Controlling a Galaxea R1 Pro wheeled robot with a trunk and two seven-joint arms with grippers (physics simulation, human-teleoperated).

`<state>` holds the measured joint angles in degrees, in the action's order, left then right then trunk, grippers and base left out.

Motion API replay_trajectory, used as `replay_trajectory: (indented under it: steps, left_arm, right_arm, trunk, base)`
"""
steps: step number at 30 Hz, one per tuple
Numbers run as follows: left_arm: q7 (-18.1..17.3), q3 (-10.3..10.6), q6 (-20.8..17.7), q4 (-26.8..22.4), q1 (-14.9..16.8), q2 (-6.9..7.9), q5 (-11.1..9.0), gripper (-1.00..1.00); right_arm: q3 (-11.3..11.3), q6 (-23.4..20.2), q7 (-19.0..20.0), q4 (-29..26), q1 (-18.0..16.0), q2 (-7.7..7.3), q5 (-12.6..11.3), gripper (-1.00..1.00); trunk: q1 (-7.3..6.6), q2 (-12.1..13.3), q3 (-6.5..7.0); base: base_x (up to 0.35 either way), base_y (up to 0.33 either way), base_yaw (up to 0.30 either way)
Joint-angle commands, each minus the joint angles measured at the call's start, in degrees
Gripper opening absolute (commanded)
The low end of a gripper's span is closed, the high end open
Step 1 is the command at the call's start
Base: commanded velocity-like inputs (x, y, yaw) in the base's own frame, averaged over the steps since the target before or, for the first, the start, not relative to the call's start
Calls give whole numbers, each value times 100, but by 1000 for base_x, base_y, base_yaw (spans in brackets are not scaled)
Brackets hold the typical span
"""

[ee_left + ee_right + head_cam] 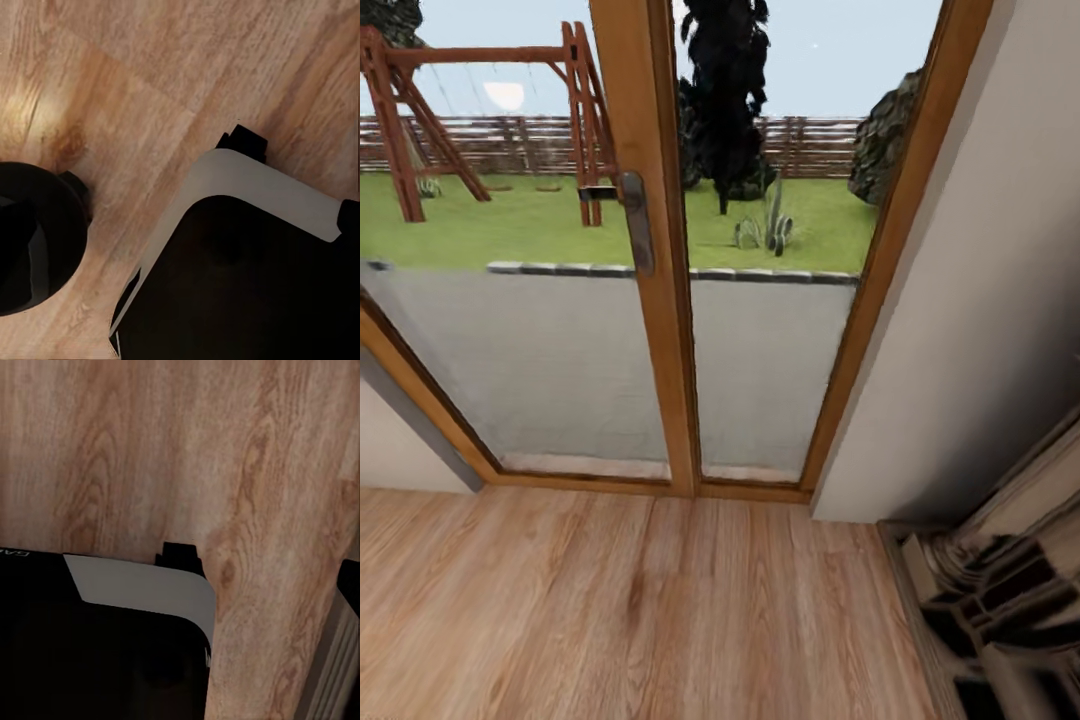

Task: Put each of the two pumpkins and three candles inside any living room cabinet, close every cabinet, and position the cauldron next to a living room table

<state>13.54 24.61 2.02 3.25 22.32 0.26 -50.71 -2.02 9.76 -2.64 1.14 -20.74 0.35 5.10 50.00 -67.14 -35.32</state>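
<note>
We face a wood-framed glass door over plank floor — wrist views catch our base; end effector states — can't tell.

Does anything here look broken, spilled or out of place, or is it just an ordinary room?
Nothing stands out. The glass patio door looks shut, its handle in place, and the wooden floor shows no spill. At the lower right there is a pale, dark-gapped object, cut off by the frame; I cannot tell what it is.
</note>
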Motion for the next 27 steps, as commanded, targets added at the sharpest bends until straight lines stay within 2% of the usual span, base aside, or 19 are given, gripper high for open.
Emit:
replay_trajectory:
  steps: [1,18,27]
  left_arm:
    - [0,0,0,0,0,0,0,100]
    - [0,0,0,0,0,0,-1,100]
    - [0,0,0,0,0,9,-9,100]
  right_arm:
    - [0,0,0,0,0,1,0,100]
    - [0,0,0,0,0,11,0,100]
    - [0,0,0,0,0,9,1,100]
  trunk:
    - [0,0,0]
    - [0,0,0]
    - [0,0,0]
  base:
    - [323,0,286]
    - [300,0,287]
    - [66,0,288]
